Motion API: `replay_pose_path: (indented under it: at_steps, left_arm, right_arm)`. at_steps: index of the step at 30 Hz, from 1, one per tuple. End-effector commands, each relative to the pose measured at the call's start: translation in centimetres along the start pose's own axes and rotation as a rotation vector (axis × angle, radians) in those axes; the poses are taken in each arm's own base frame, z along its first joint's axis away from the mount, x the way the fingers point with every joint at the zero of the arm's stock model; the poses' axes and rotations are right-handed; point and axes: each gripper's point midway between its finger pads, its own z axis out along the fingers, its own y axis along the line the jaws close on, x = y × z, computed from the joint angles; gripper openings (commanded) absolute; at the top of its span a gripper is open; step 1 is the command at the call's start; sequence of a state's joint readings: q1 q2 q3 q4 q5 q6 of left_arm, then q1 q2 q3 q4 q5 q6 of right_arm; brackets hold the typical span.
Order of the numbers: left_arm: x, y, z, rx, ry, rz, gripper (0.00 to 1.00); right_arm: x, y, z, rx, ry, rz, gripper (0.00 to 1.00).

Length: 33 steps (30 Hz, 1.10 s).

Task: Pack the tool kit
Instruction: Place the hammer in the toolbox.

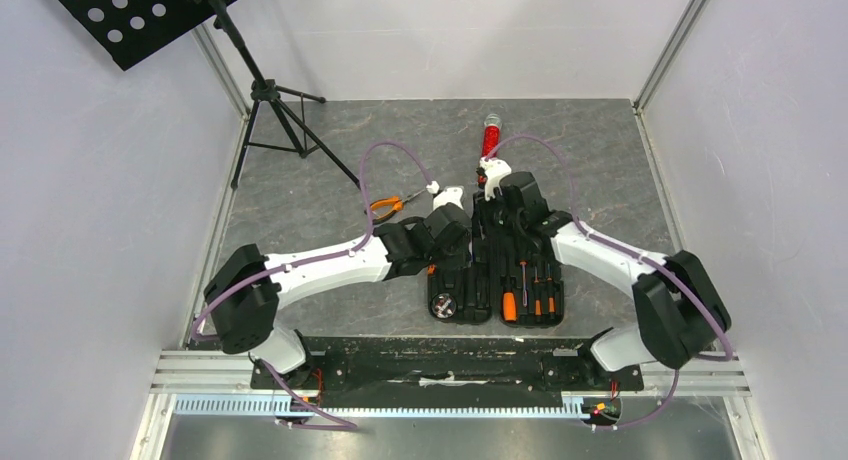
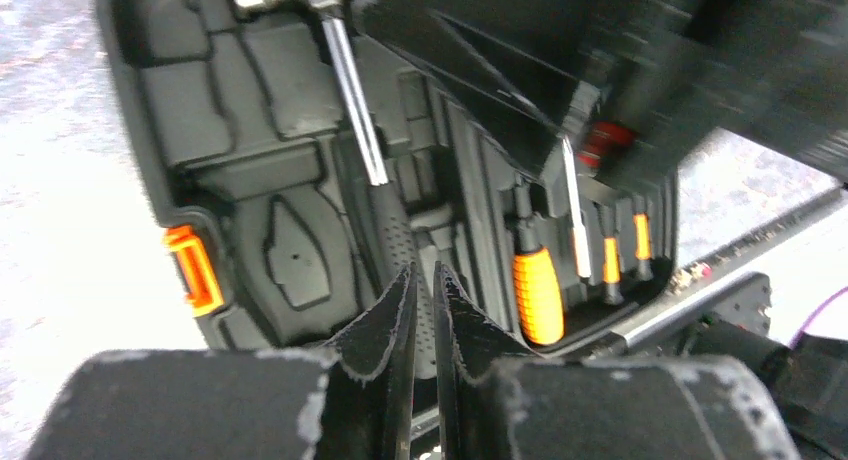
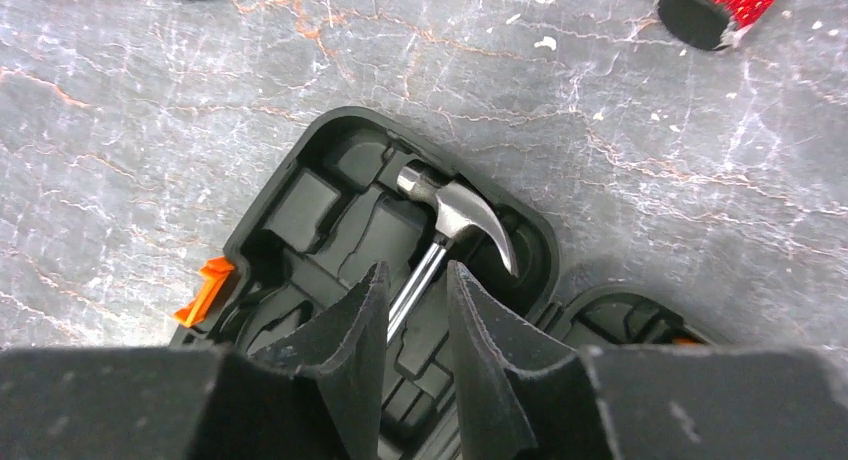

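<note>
The black tool kit case [image 1: 495, 290] lies open in the middle of the table, its orange latch [image 2: 193, 268] on the outer edge. A hammer [image 3: 460, 215] rests in its moulded slot, and orange-handled screwdrivers [image 2: 537, 290] fill the other half. My left gripper [image 2: 424, 270] is shut with nothing in it, hovering just above the hammer's textured grip [image 2: 400, 235]. My right gripper [image 3: 415, 272] is open over the case's far end, and the hammer's steel shaft [image 3: 425, 270] shows in the gap below its fingers. Orange-handled pliers [image 1: 393, 205] lie on the table left of the case.
A red cylindrical tube [image 1: 491, 138] lies just beyond the case. A black tripod stand [image 1: 280, 110] occupies the far left corner. White walls with metal rails border the grey mat on three sides.
</note>
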State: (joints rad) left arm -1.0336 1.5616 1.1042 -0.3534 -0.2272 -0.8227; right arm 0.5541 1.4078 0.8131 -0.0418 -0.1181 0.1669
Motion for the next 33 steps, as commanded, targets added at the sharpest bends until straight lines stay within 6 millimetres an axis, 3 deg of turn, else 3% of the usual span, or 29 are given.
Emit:
replay_pose_path:
  at_steps: [1,7,13,22,25,33]
  left_arm:
    - [-0.1,-2.9,-0.3,0.131,-0.010,0.046,0.17]
    - [3.2,-3.2,2.0,0.140,0.117,0.071,0.16]
    - [6.5,-0.9,4.6,0.028,0.241,0.054,0.10]
    - [7.8,2.0,5.5,-0.033,0.283,-0.063,0.02]
    - [7.0,1.3,5.1,0.011,0.262,-0.056,0.02]
    - [1.8,-2.7,1.7,0.188,0.094,-0.051,0.12]
  right_arm:
    - [-1.6,0.0,1.9,-0.026,-0.054,0.015,0.29]
    - [1.2,-0.8,3.3,-0.031,-0.013,0.054,0.26]
    - [4.2,-1.5,3.6,-0.032,0.043,0.110,0.25]
    - [8.2,-3.2,3.3,-0.025,0.118,0.219,0.21]
    - [7.1,-2.6,3.2,-0.068,0.106,0.219,0.21]
    - [-1.6,-0.4,1.4,-0.160,-0.048,0.128,0.24]
